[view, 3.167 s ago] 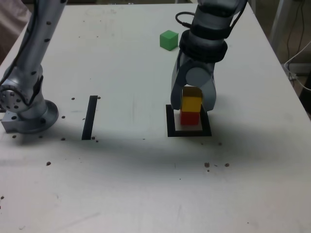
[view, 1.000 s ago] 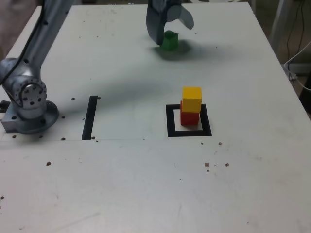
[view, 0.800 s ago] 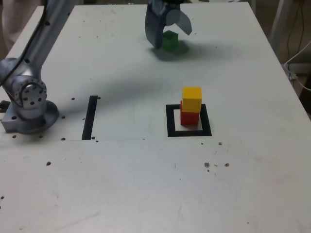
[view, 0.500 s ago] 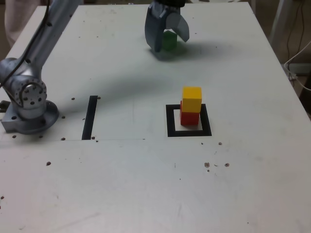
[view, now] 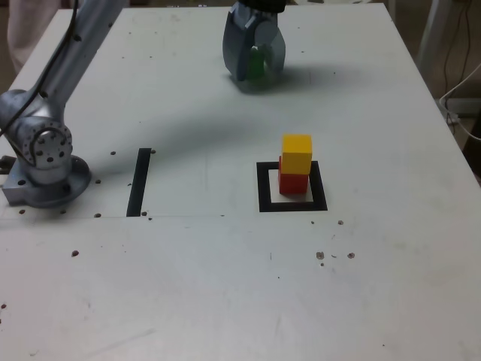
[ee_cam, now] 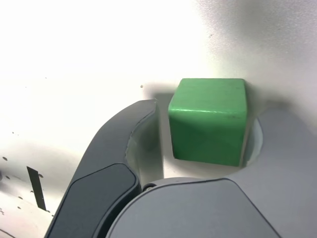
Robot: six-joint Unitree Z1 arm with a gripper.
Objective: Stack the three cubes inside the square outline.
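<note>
1. We see the green cube (view: 256, 63) near the far edge of the white surface (view: 225, 286), between the jaws of the gripper (view: 254, 60).
2. In the wrist view the green cube (ee_cam: 208, 120) touches one jaw, with a narrow gap to the other; we cannot tell if it is clamped.
3. The yellow cube (view: 297, 153) sits on the red cube (view: 293, 183) inside the square outline (view: 291, 203), well apart from the gripper.
4. Bare surface lies between them; a black strip (view: 138, 181) lies towards the exterior view's left.
</note>
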